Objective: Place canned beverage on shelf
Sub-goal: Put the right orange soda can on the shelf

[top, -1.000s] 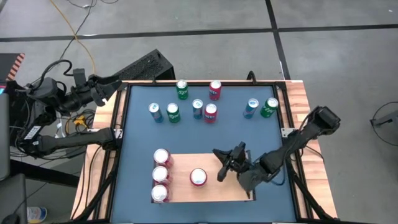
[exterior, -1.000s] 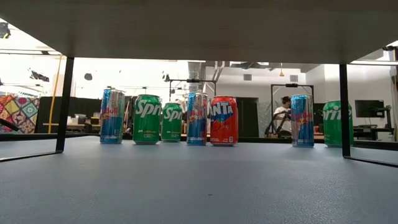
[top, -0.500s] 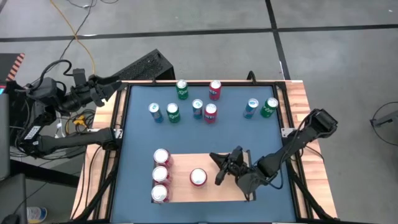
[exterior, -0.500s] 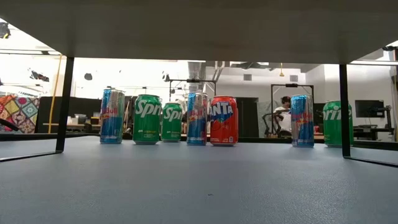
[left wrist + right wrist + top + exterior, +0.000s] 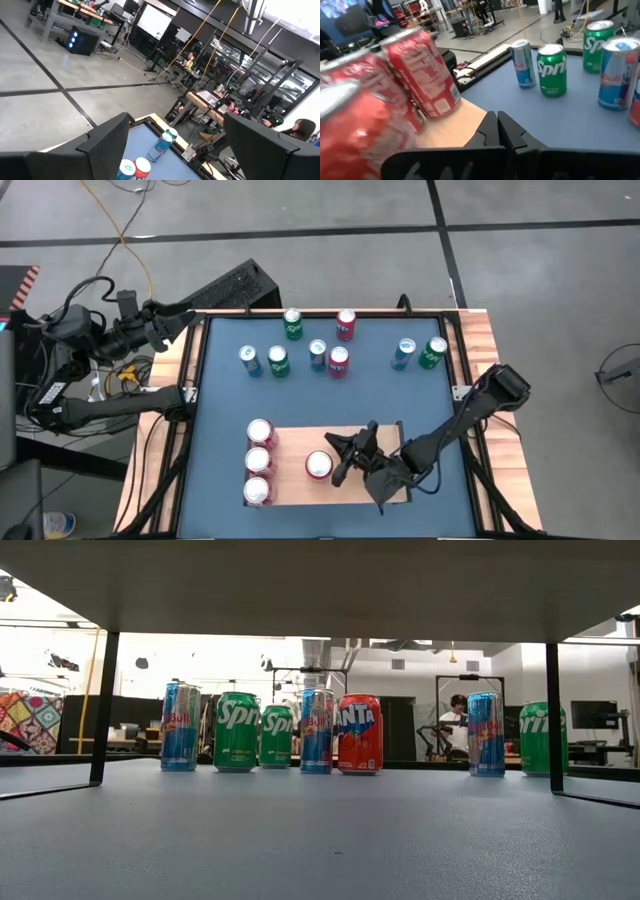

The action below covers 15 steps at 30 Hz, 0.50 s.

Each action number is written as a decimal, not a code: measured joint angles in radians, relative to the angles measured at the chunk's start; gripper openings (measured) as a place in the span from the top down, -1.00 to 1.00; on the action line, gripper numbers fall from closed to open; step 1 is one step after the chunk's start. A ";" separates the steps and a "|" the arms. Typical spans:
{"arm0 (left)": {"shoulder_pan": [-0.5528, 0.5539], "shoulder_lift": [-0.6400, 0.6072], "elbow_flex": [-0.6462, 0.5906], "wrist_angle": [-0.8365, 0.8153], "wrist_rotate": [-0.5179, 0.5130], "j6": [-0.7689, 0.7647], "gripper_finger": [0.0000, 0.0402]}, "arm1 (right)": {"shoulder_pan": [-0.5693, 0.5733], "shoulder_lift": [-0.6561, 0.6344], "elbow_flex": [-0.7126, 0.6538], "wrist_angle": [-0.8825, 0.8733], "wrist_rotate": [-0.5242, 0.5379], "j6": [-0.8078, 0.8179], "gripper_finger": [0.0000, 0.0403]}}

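The right gripper (image 5: 340, 458) (fingers pressed together, holding nothing) sits over the pale tan wooden shelf (image 5: 295, 442), just beside a lone red can (image 5: 319, 465); the left gripper (image 5: 185, 313) stands open off the table's far left corner.

My rig sits in a robotics lab, grey concrete floor (image 5: 330, 240) with dark seams, yellow cable (image 5: 125, 225) trailing across it, far workbenches (image 5: 82, 12) with monitors (image 5: 155, 22), metal frames (image 5: 470, 705), a person (image 5: 455, 725) seated at another station

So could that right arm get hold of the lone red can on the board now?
Probably not as is: the right tool sits right beside the lone red can, path clear, but its fingers are shut and must open first.
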 joint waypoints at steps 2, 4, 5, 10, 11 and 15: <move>0.000 0.000 0.000 0.001 0.000 0.000 -0.54 | 0.000 0.001 0.000 -0.016 -0.003 0.024 1.00; 0.000 0.000 0.000 0.001 0.000 0.000 -0.54 | 0.000 0.001 0.000 -0.031 -0.004 0.040 1.00; 0.000 0.000 0.000 0.001 0.000 0.000 -0.54 | 0.000 0.001 0.000 -0.032 -0.007 0.040 1.00; 0.000 0.000 0.000 0.001 0.000 0.000 -0.54 | -0.007 0.001 0.000 -0.031 -0.087 0.030 1.00; 0.000 0.000 0.000 0.001 0.000 0.000 -0.54 | -0.007 0.001 0.000 -0.031 -0.098 0.030 1.00; 0.000 0.000 0.000 0.001 0.000 0.000 -0.54 | -0.008 0.001 0.000 -0.031 -0.104 0.029 1.00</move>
